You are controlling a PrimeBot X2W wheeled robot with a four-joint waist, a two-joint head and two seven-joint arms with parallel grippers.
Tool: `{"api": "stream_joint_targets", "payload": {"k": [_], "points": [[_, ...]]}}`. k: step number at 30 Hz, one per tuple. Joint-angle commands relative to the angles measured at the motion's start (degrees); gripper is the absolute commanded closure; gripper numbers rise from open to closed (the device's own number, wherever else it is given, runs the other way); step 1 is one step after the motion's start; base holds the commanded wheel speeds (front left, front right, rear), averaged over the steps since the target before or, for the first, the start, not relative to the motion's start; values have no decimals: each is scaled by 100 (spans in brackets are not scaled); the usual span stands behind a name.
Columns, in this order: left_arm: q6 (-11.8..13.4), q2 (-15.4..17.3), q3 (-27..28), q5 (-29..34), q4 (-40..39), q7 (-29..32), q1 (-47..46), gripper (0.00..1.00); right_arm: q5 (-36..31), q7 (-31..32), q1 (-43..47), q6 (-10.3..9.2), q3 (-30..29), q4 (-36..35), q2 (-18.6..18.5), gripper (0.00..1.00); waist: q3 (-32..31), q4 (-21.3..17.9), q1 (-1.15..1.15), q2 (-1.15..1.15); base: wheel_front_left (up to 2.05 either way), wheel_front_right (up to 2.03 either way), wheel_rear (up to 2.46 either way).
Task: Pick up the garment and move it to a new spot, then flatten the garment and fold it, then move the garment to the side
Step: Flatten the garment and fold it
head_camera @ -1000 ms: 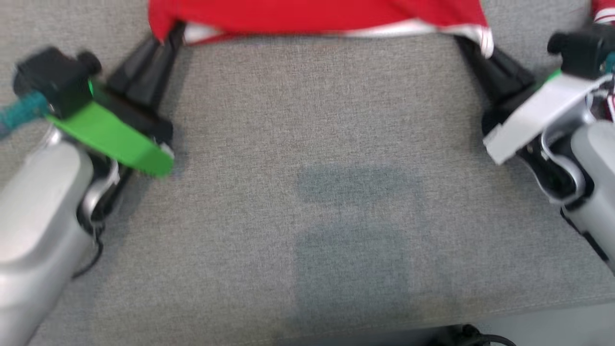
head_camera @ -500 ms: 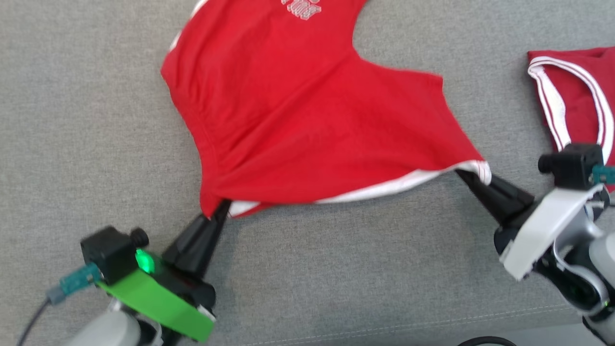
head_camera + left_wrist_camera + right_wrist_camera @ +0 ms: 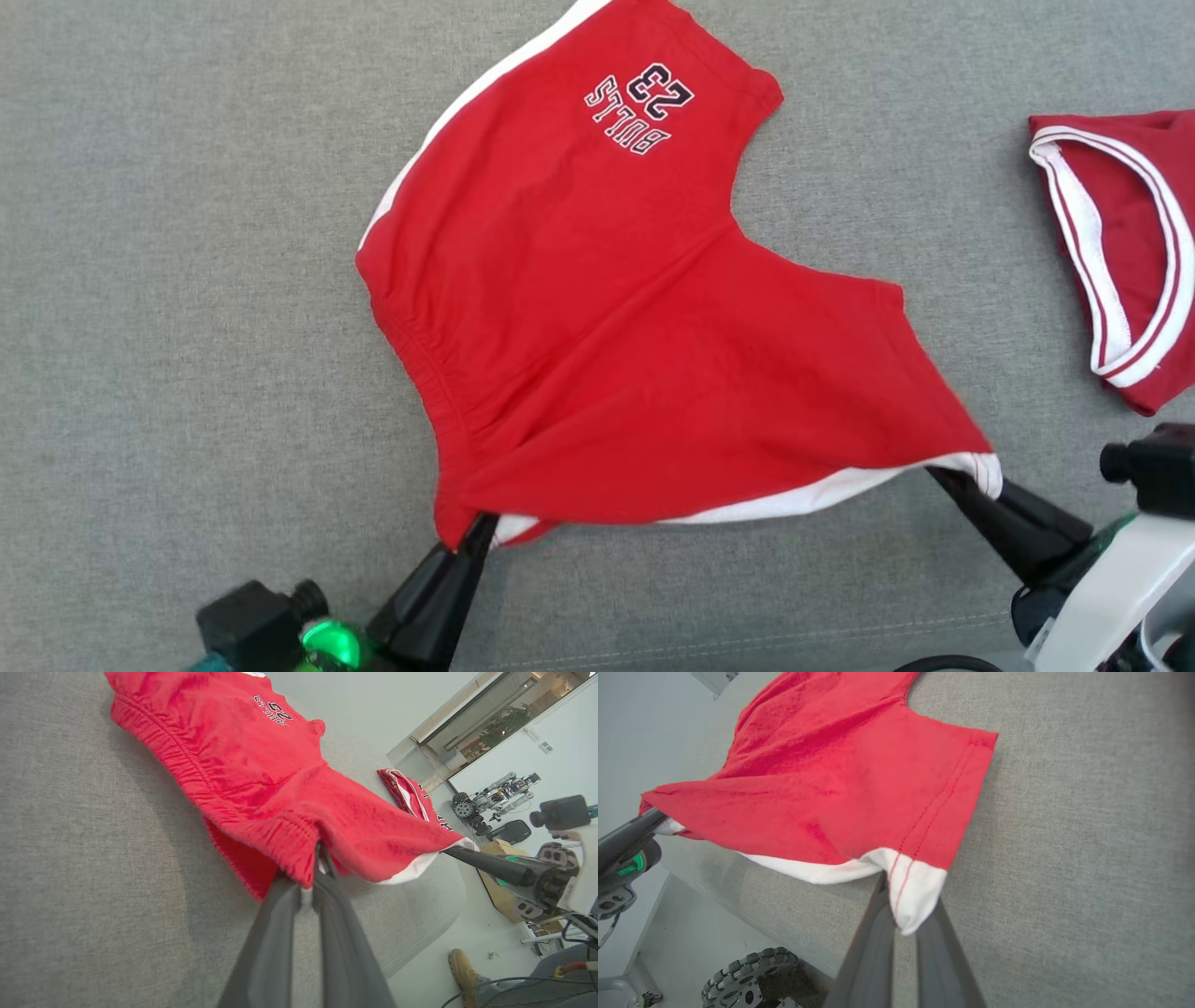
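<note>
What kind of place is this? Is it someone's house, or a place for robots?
Most likely a robot lab or workshop, not a house. Another robot stands in the background, a cardboard box sits on the bare floor, and the red shorts lie on a big grey cloth-covered table.

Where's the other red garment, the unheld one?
The other red garment lies at the head view's right edge on the grey surface, apart from the held shorts, beyond the right pincer.
</note>
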Motion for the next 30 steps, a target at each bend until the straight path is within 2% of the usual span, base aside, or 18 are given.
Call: {"api": "stream_joint_targets", "payload": {"k": [1,4,7,12,15,22,30], "points": [[-114,-112,153,-260,-219,-14,52,100,12,174,-122,-2,-144,-193,20,100,100,14,1,0,0,0,0],[-276,0,345,-539,-413,88,-136,100,259,697,-684,-2,-260,-334,48,100,346,32,1,0,0,0,0],[-402,-65,453,-930,-624,421,-579,100,495,1308,-1576,-2,-333,-120,30,100,668,190,1,0,0,0,0],[-312,-277,640,-1500,-672,1107,-1602,100,802,2285,-3242,-2,-453,640,137,100,1037,653,1,0,0,0,0],[-139,-550,720,-1777,-369,1441,-2241,100,584,2675,-4089,-1,-364,1144,176,100,1147,934,1,0,0,0,0],[293,-1228,757,-1893,750,1731,-3450,100,195,3017,-5528,-2,-81,2290,642,100,1246,1329,1,0,0,0,0],[396,-1820,638,-1780,1576,1721,-4192,100,-162,3050,-6604,-2,-25,3318,779,100,1352,1688,1,0,0,0,0]]}}
